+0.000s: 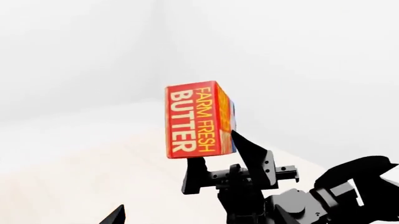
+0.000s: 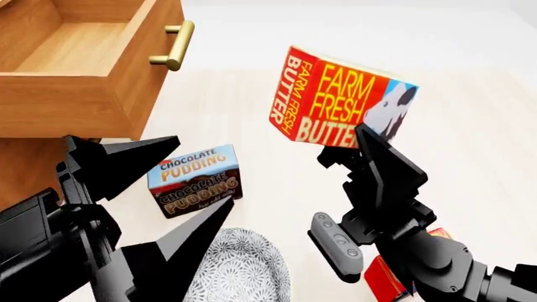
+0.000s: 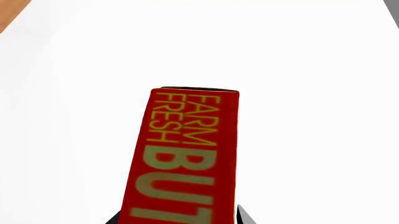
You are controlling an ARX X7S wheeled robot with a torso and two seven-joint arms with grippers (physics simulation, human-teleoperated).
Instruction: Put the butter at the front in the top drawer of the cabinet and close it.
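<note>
Above the pale floor, the right gripper (image 2: 356, 141) grasps the butter (image 2: 340, 104) by its lower edge, holding the carton aloft and tilted, its lettered red face and blue-white picture patch turned toward the robot. From the left wrist camera the same butter (image 1: 198, 119) appears upright between the two dark fingers (image 1: 249, 151) of that gripper (image 1: 218, 163), clear of any surface. From the right wrist camera the carton (image 3: 184, 158) fills the middle of the view, with black fingertips (image 3: 244, 215) at its base. To the upper left, the top drawer (image 2: 84, 94) of the cabinet (image 2: 21, 167) stands pulled out, its wooden inside bare where visible, its brass handle (image 2: 173, 45) facing the carton but well apart from it. The left gripper (image 2: 180, 182) hangs low with its jaws spread wide and nothing between them. Just beyond its fingers a chocolate pudding box (image 2: 195, 180) rests on the floor, near a patterned plate (image 2: 248, 270). A second red carton (image 2: 388, 277) lies partly hidden behind the right arm.
</note>
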